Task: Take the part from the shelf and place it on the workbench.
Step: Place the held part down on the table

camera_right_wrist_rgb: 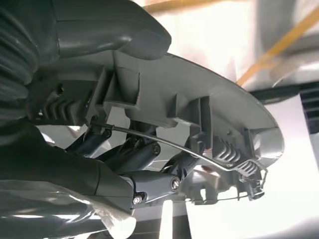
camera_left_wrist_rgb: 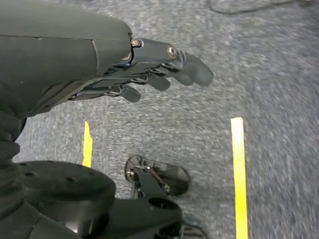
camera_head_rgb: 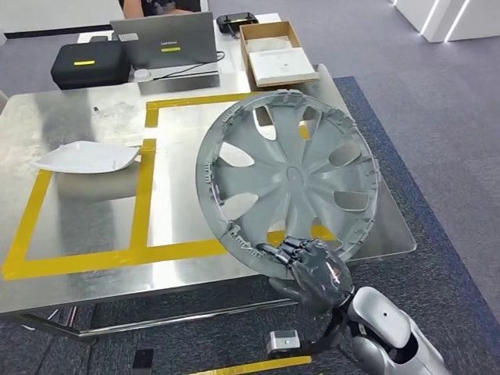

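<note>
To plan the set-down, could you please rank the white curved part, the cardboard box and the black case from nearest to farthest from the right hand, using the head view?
From the right hand, which grips the hubcap's near rim:
1. White curved part, on the table's left half.
2. Cardboard box, far edge, straight ahead of the hand.
3. Black case, far left corner.

Lab or workshop, taped steel workbench, laptop, grey carpet

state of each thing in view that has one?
Wheel cover: held over workbench, tilted.
Right hand: grips the cover's near rim.
Left hand: holds nothing, over floor.
Laptop: open.
Cardboard box: open.
Black case: closed.
</note>
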Robot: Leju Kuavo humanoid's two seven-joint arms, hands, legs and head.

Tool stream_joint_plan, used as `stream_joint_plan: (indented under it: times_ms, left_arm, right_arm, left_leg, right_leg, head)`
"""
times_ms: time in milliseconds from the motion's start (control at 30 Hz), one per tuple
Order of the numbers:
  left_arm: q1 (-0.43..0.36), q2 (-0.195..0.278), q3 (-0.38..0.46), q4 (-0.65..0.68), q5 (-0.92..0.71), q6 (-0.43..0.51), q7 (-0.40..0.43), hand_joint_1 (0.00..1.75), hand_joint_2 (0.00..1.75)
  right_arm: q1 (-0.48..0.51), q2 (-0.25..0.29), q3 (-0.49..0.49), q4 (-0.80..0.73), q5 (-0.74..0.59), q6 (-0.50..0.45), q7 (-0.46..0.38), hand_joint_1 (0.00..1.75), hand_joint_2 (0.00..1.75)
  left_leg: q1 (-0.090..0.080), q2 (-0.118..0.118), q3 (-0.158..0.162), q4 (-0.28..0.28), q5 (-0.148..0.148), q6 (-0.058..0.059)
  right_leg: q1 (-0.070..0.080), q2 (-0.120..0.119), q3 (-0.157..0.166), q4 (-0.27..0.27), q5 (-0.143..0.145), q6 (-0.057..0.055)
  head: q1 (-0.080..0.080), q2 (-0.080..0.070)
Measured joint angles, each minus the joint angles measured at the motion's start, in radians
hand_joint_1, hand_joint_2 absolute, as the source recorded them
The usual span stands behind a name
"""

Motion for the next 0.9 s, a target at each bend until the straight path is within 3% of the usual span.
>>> stream_joint_plan:
  times_ms: [67, 133, 200, 233, 267, 300, 367, 400, 500, 533, 600, 667, 700, 733, 767, 833, 867, 900]
  left_arm:
    - [-0.003, -0.001, 0.000, -0.002, -0.006, -0.005, 0.000, 0.00, 1.75]
    - [0.000, 0.000, 0.000, -0.002, -0.008, -0.008, 0.000, 0.00, 1.75]
    - [0.006, 0.000, 0.000, -0.003, -0.009, -0.009, 0.000, 0.00, 1.75]
    - [0.008, 0.001, 0.000, -0.003, -0.009, -0.009, 0.001, 0.00, 1.75]
    - [0.010, 0.001, 0.000, -0.003, -0.009, -0.009, 0.001, 0.00, 1.75]
    - [0.011, 0.002, 0.000, -0.003, -0.009, -0.009, 0.001, 0.00, 1.75]
    - [0.013, 0.004, 0.001, -0.003, -0.010, -0.009, 0.001, 0.00, 1.75]
    - [0.014, 0.004, 0.001, -0.003, -0.010, -0.009, 0.001, 0.00, 1.75]
    - [0.014, 0.004, 0.001, -0.004, -0.011, -0.008, 0.001, 0.00, 1.75]
    - [0.013, 0.004, 0.002, -0.005, -0.014, -0.008, 0.001, 0.00, 1.75]
    - [0.011, 0.003, 0.002, -0.005, -0.026, -0.008, 0.006, 0.00, 1.75]
    - [0.010, 0.004, 0.001, -0.005, -0.046, -0.007, 0.014, 0.00, 1.75]
    - [0.011, 0.004, -0.001, -0.005, -0.058, -0.007, 0.016, 0.00, 1.75]
    - [0.011, 0.004, -0.003, -0.005, -0.071, -0.008, 0.018, 0.00, 1.75]
    - [0.011, 0.004, -0.007, -0.005, -0.085, -0.010, 0.019, 0.00, 1.75]
    - [0.007, 0.004, -0.018, -0.005, -0.114, -0.018, 0.020, 0.00, 1.75]
    - [0.003, 0.004, -0.025, -0.005, -0.129, -0.024, 0.020, 0.00, 1.75]
    - [-0.002, 0.004, -0.034, -0.005, -0.144, -0.029, 0.020, 0.00, 1.75]
  right_arm:
    - [-0.048, 0.016, 0.019, 0.027, -0.007, 0.009, 0.006, 1.75, 1.75]
    - [-0.075, 0.023, 0.034, 0.044, -0.008, 0.011, 0.007, 1.75, 1.75]
    - [-0.088, 0.027, 0.047, 0.055, -0.010, 0.011, 0.008, 1.75, 1.75]
    - [-0.092, 0.029, 0.052, 0.060, -0.011, 0.011, 0.010, 1.75, 1.75]
    - [-0.095, 0.030, 0.057, 0.064, -0.013, 0.011, 0.011, 1.75, 1.75]
    - [-0.097, 0.031, 0.060, 0.069, -0.014, 0.011, 0.013, 1.75, 1.75]
    - [-0.103, 0.034, 0.068, 0.078, -0.015, 0.012, 0.015, 1.75, 1.75]
    - [-0.106, 0.036, 0.072, 0.081, -0.015, 0.012, 0.015, 1.75, 1.75]
    - [-0.119, 0.038, 0.082, 0.087, -0.016, 0.012, 0.016, 1.75, 1.75]
    - [-0.126, 0.038, 0.086, 0.090, -0.018, 0.014, 0.016, 1.75, 1.75]
    - [-0.150, 0.043, 0.094, 0.102, -0.026, 0.030, 0.016, 1.75, 1.75]
    - [-0.190, 0.057, 0.107, 0.130, -0.039, 0.061, 0.019, 1.75, 1.75]
    - [-0.214, 0.069, 0.115, 0.149, -0.047, 0.078, 0.021, 1.75, 1.75]
    - [-0.240, 0.084, 0.124, 0.172, -0.056, 0.093, 0.023, 1.75, 1.75]
    - [-0.268, 0.101, 0.135, 0.199, -0.064, 0.106, 0.025, 1.75, 1.75]
    - [-0.325, 0.146, 0.163, 0.265, -0.072, 0.123, 0.028, 1.75, 1.75]
    - [-0.353, 0.173, 0.180, 0.305, -0.070, 0.128, 0.032, 1.75, 1.75]
    - [-0.378, 0.200, 0.198, 0.344, -0.065, 0.130, 0.035, 1.75, 1.75]
  left_leg:
    - [0.003, 0.001, -0.069, 0.109, 0.004, -0.012]
    - [0.006, 0.001, -0.155, 0.211, -0.044, -0.021]
    - [0.007, 0.001, -0.204, 0.227, -0.087, -0.023]
    - [0.006, 0.001, -0.211, 0.198, -0.078, -0.020]
    - [0.006, 0.001, -0.207, 0.147, -0.040, -0.015]
    - [0.003, 0.002, -0.200, 0.086, 0.021, -0.008]
    - [-0.004, 0.002, -0.185, 0.001, 0.104, 0.005]
    - [-0.007, 0.001, -0.181, -0.018, 0.119, 0.011]
    - [-0.002, 0.000, -0.150, -0.042, 0.117, 0.029]
    - [0.000, 0.000, -0.137, -0.046, 0.118, 0.034]
    - [0.003, 0.001, -0.119, -0.049, 0.113, 0.038]
    - [0.003, 0.000, -0.106, -0.049, 0.097, 0.040]
    - [0.003, -0.001, -0.096, -0.049, 0.087, 0.039]
    - [0.003, -0.001, -0.084, -0.049, 0.076, 0.038]
    - [0.003, -0.002, -0.071, -0.049, 0.065, 0.036]
    - [0.002, -0.003, -0.047, -0.048, 0.042, 0.028]
    - [0.002, -0.003, -0.041, -0.047, 0.033, 0.022]
    - [0.002, -0.003, -0.037, -0.047, 0.027, 0.016]
  right_leg:
    - [-0.003, -0.003, 0.026, -0.009, -0.012, -0.009]
    - [-0.003, -0.006, 0.048, -0.013, -0.030, -0.013]
    - [-0.003, -0.005, 0.074, -0.013, -0.052, -0.012]
    - [-0.003, -0.005, 0.088, -0.013, -0.063, -0.011]
    - [-0.002, -0.005, 0.103, -0.014, -0.075, -0.010]
    - [-0.002, -0.005, 0.114, -0.014, -0.086, -0.008]
    - [0.000, -0.002, 0.128, -0.020, -0.108, 0.001]
    - [0.001, 0.000, 0.137, -0.021, -0.112, 0.007]
    - [0.003, 0.002, 0.147, -0.004, -0.100, 0.025]
    - [0.003, 0.001, 0.127, 0.027, -0.097, 0.029]
    - [0.003, 0.000, 0.053, 0.130, -0.114, 0.034]
    - [0.002, -0.001, -0.031, 0.208, -0.174, 0.037]
    - [0.002, -0.001, -0.059, 0.214, -0.199, 0.038]
    - [0.002, -0.002, -0.073, 0.194, -0.203, 0.038]
    - [0.002, -0.002, -0.075, 0.151, -0.174, 0.038]
    - [0.005, -0.002, -0.066, 0.048, -0.047, 0.030]
    - [0.007, -0.002, -0.058, 0.015, 0.005, 0.023]
    - [0.010, -0.001, -0.054, 0.000, 0.035, 0.014]
  head:
    - [-0.005, 0.000]
    - [-0.008, 0.000]
    - [-0.009, 0.000]
    - [-0.009, 0.000]
    - [-0.009, 0.000]
    - [-0.010, 0.000]
    - [-0.010, 0.000]
    - [-0.011, 0.000]
    - [-0.010, 0.000]
    - [-0.008, 0.000]
    - [-0.004, 0.000]
    - [-0.003, 0.000]
    - [-0.002, 0.000]
    - [-0.002, 0.000]
    - [-0.002, 0.000]
    - [-0.003, 0.000]
    - [-0.005, 0.000]
    - [-0.006, 0.000]
